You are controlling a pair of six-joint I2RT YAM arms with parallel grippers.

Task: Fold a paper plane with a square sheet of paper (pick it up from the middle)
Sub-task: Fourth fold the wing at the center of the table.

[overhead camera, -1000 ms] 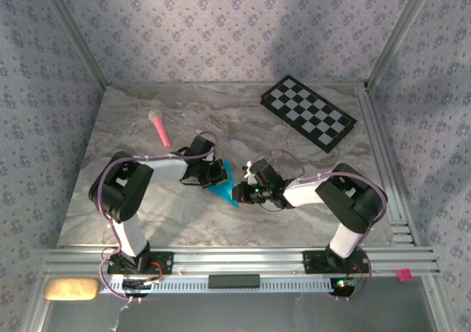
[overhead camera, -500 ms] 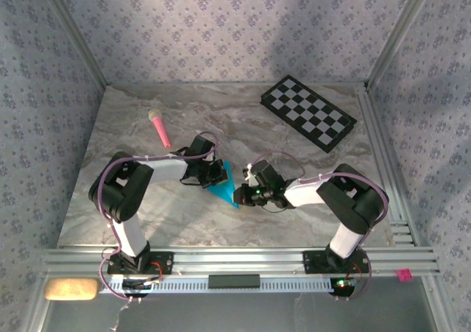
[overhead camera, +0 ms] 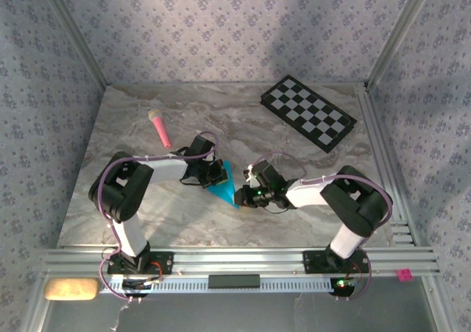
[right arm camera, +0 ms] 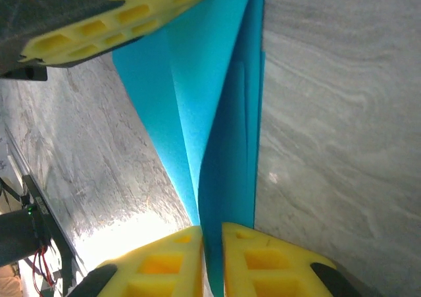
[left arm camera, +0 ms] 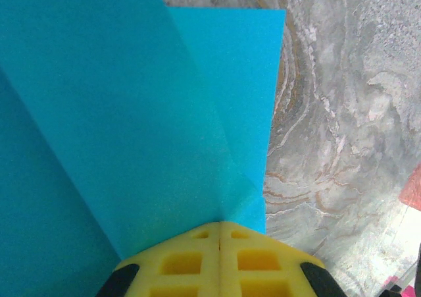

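The cyan-blue sheet of paper [overhead camera: 226, 184] is folded into a narrow pointed shape with a centre crease and lies between both arms at mid table. My left gripper [overhead camera: 217, 173] is shut on its upper left edge; the yellow fingers [left arm camera: 197, 261] meet, and the paper [left arm camera: 131, 112] fans out from them. My right gripper [overhead camera: 241, 196] is partly open around the lower tip, with the folded layers [right arm camera: 227, 145] passing edge-on between its yellow fingers [right arm camera: 263, 261]. The left gripper's fingers [right arm camera: 118, 20] show at the paper's far end in the right wrist view.
A pink stick [overhead camera: 160, 127] lies at the back left of the marble table [overhead camera: 147, 207]. A black-and-white checkered board [overhead camera: 309, 112] lies at the back right. Aluminium rails [overhead camera: 383, 163] run along the right side and the front.
My right gripper has slid slightly right and toward the front along the paper's lower tip. The left arm and the paper's upper end have stayed put.
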